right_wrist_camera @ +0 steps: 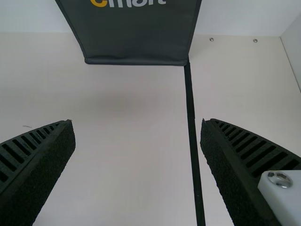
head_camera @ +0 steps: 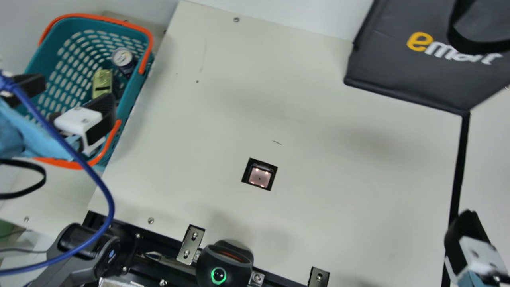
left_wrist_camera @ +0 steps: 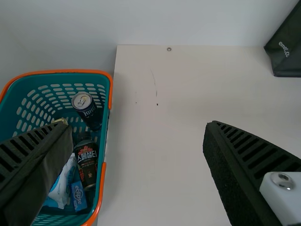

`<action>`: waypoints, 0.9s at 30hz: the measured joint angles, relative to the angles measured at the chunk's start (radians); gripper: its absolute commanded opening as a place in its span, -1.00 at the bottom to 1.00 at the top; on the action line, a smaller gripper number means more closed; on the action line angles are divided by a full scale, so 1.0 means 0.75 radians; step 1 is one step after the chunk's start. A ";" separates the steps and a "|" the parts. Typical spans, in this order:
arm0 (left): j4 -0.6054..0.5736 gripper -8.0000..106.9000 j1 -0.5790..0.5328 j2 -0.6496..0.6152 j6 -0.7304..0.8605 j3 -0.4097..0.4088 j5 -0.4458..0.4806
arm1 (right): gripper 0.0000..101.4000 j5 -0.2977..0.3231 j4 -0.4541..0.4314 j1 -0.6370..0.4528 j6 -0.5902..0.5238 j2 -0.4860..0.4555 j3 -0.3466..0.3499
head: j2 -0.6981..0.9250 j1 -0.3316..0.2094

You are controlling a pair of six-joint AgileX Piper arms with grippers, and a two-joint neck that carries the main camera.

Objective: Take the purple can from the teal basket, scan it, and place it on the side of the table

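Note:
My left gripper (head_camera: 71,96) stands open above the teal basket (head_camera: 137,89) at the main view's left. The purple can (head_camera: 123,60), dark with a silver top, leans inside by the basket's right wall, beyond the fingers. In the left wrist view my left gripper (left_wrist_camera: 138,134) has nothing between its fingers, and the can (left_wrist_camera: 89,113) lies in the basket (left_wrist_camera: 106,136). A black scanner (head_camera: 223,265) with a green-lit ring is at the near edge. At the lower right is my right gripper (head_camera: 472,243); in the right wrist view that gripper (right_wrist_camera: 138,129) is open and empty over the table.
The basket also holds a yellow-green item (head_camera: 102,83), a black labelled bottle (left_wrist_camera: 86,162), a white pack (left_wrist_camera: 62,183) and a blue box (left_wrist_camera: 78,196). A square scanner window (head_camera: 259,175) sits in the table (head_camera: 318,131). A black bag (head_camera: 406,75) stands at the back right.

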 measured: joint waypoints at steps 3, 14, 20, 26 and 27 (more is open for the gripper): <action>0.000 0.71 0.000 0.000 0.000 0.000 0.000 | 0.87 0.000 0.000 0.000 0.000 0.000 0.000 | 0.008 0.000; 0.004 0.71 0.029 0.003 -0.026 0.000 -0.003 | 0.87 0.000 0.000 0.000 0.000 0.000 0.000 | 0.008 0.000; 0.034 0.71 0.142 0.019 -0.123 0.017 -0.034 | 0.87 0.000 0.000 0.000 0.000 0.000 0.000 | 0.010 0.000; 0.034 0.71 0.307 0.050 -0.222 0.037 -0.063 | 0.87 0.001 0.000 0.000 0.000 0.000 0.000 | 0.010 0.000; 0.034 0.71 0.339 0.058 -0.226 0.039 -0.069 | 0.87 0.001 0.000 0.000 0.000 0.000 0.000 | 0.008 0.000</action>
